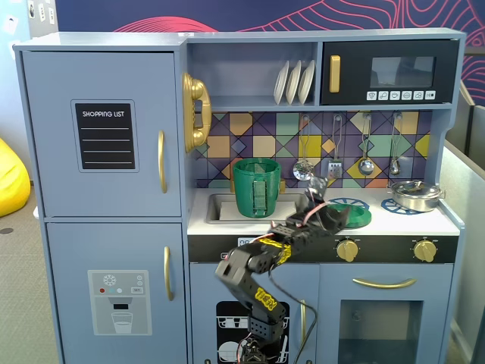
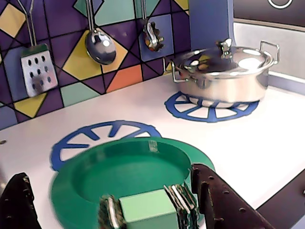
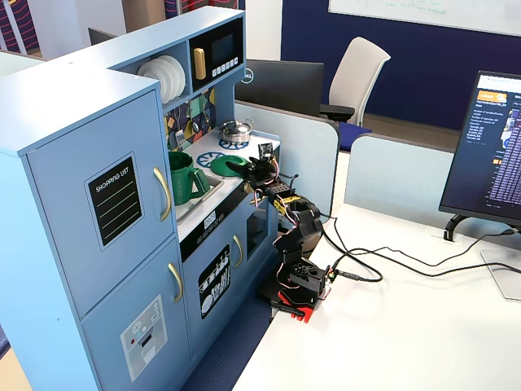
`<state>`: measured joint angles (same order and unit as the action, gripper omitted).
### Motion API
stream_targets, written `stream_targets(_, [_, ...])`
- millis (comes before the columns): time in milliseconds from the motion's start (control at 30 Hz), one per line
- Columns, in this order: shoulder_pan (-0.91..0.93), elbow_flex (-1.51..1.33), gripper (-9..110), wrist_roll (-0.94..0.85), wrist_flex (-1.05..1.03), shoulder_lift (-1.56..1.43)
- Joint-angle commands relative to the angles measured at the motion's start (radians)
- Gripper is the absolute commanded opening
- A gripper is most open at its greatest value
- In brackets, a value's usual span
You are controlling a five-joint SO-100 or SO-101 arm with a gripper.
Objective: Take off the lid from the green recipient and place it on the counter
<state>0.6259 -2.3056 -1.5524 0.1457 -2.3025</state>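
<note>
The bright-green lid (image 2: 95, 191) lies flat on the white counter (image 2: 257, 148), overlapping a printed blue burner ring (image 2: 102, 133). Its light-green block knob (image 2: 145, 210) faces up. My gripper (image 2: 108, 175) is open, with its black jaws standing wide on either side of the knob and apart from it. In a fixed view the lid (image 1: 355, 218) lies at the counter's front under the gripper (image 1: 333, 214). The dark-green recipient (image 1: 256, 187) stands uncovered in the sink, left of the lid. It also shows in the other fixed view (image 3: 186, 175), with the lid (image 3: 226, 166) beside it.
A silver steel pot (image 2: 224, 71) with its own lid sits on the right burner ring; it also shows in a fixed view (image 1: 415, 195). Utensils (image 2: 99, 45) hang on the tiled back wall. The sink (image 1: 220, 206) is left of the burners.
</note>
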Motion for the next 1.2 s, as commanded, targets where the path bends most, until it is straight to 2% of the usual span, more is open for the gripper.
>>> stream_targets(0, [-0.054, 0.14, 36, -0.018, -0.322, -0.201])
stream_targets(133, [-0.152, 0.222, 34, 0.012, -0.746, -0.354])
stream_targets(367, [-0.304, 0.23, 23, -0.037, -1.342, -0.54])
stream_targets(433, [-0.336, 0.221, 21, -0.064, -1.499, -0.56])
stream_targets(533, [-0.39, 0.172, 16, -0.009, -1.638, -0.571])
stream_targets(700, [-0.462, -0.04, 14, 0.098, -1.695, -0.641])
stream_targets(800, [-0.506, -0.224, 13, 0.104, -1.68, -0.742])
stream_targets(1000, [-0.545, -0.505, 8, -0.052, -1.551, -0.873])
stream_targets(1167, [-0.578, -0.627, 6, -0.018, -1.365, -0.874])
